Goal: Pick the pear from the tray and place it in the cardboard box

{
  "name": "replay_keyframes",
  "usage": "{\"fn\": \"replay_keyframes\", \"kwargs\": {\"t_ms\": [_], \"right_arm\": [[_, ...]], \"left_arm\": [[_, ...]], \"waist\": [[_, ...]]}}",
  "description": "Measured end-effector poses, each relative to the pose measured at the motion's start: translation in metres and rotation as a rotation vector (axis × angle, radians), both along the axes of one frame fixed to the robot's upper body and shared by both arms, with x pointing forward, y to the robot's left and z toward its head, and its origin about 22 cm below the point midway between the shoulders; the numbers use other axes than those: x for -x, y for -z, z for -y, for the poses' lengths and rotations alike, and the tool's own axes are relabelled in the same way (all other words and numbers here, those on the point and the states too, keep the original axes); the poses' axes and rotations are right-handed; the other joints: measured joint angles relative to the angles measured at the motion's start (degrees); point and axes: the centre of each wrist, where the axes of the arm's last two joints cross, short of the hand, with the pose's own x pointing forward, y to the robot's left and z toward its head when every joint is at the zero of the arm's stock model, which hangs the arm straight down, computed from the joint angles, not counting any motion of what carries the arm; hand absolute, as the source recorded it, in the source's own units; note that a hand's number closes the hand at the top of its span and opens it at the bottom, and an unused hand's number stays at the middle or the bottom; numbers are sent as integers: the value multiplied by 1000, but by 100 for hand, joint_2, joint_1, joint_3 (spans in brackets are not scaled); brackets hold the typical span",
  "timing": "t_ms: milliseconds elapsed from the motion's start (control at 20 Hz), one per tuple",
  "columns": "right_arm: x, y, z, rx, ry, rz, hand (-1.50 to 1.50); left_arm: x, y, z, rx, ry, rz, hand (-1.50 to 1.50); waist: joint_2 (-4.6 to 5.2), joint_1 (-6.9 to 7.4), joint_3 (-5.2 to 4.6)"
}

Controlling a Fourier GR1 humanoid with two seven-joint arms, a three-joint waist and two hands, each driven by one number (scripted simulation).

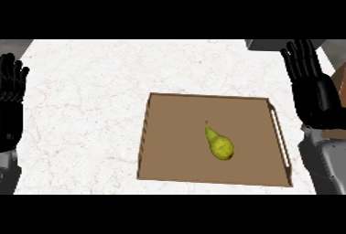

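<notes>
Yellow-green pear (218, 144) lying on its side inside the brown tray (175, 137), a little right of the tray's middle, stem pointing toward the far rim, touched by neither hand. Tray resting flat on the white marbled counter (88, 105), slotted handles along its left and right walls. Right hand (312, 87) just beyond the tray's right wall, fingers straight and pointing up, holding nothing. Left hand (11, 103) at the view's left edge, well apart from the tray, fingers up and relaxed, likewise bare. Brown sliver of a cardboard box (340, 82) showing at the right edge behind the right hand, mostly hidden.
</notes>
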Motion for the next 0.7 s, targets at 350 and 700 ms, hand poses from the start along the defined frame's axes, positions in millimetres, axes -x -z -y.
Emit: {"fn": "replay_keyframes", "kwargs": {"t_ms": [350, 700], "right_arm": [[-42, -59, 8, 184, -221, -125, -150], [-66, -57, 36, 473, -425, -234, -150]], "left_arm": [[-5, 0, 26, -121, 241, -84, 0], [-11, 12, 48, -171, 403, -171, 0]], "waist": [[172, -8, 56], [200, 12, 81]]}}
